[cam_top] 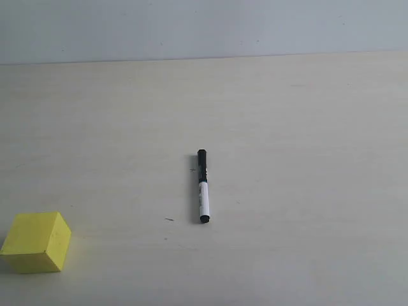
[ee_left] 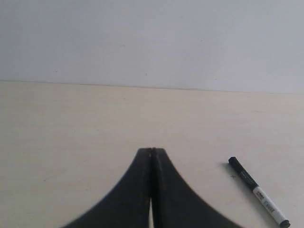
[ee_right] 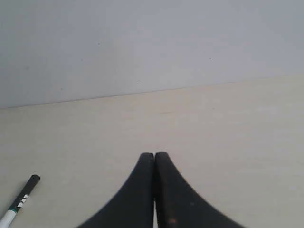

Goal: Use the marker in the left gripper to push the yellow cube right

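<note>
The marker lies loose on the pale table near the middle, black cap pointing away, white barrel toward the front. A yellow cube rests at the front left corner of the exterior view, well apart from the marker. Neither arm shows in the exterior view. My left gripper is shut with nothing between its fingertips; the marker lies on the table off to one side of it. My right gripper is shut and empty too, and the marker's capped end shows at the edge of its view.
The pale wooden table runs back to a plain grey-white wall. A small dark speck marks the tabletop just left of the marker.
</note>
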### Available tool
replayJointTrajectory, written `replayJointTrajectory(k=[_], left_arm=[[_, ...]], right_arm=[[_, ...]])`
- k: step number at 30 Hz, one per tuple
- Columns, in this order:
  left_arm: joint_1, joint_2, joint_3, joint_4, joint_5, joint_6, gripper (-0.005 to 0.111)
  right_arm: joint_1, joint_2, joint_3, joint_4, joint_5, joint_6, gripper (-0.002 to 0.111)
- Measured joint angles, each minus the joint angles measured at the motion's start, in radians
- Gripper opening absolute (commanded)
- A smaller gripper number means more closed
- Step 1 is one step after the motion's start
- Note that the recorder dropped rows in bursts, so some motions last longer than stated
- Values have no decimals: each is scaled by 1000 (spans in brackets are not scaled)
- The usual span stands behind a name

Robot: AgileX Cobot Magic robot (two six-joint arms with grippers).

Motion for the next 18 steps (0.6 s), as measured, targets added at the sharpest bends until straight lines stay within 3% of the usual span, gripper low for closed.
replayJointTrajectory(k=[14, 18], left_arm=[[0, 0, 0, 0, -2, 2, 0], [0, 0, 2, -46, -74, -8, 0]], right_arm=[[0, 0, 0, 0, 0, 0, 0], [0, 0, 0, 0, 0, 0, 0]])
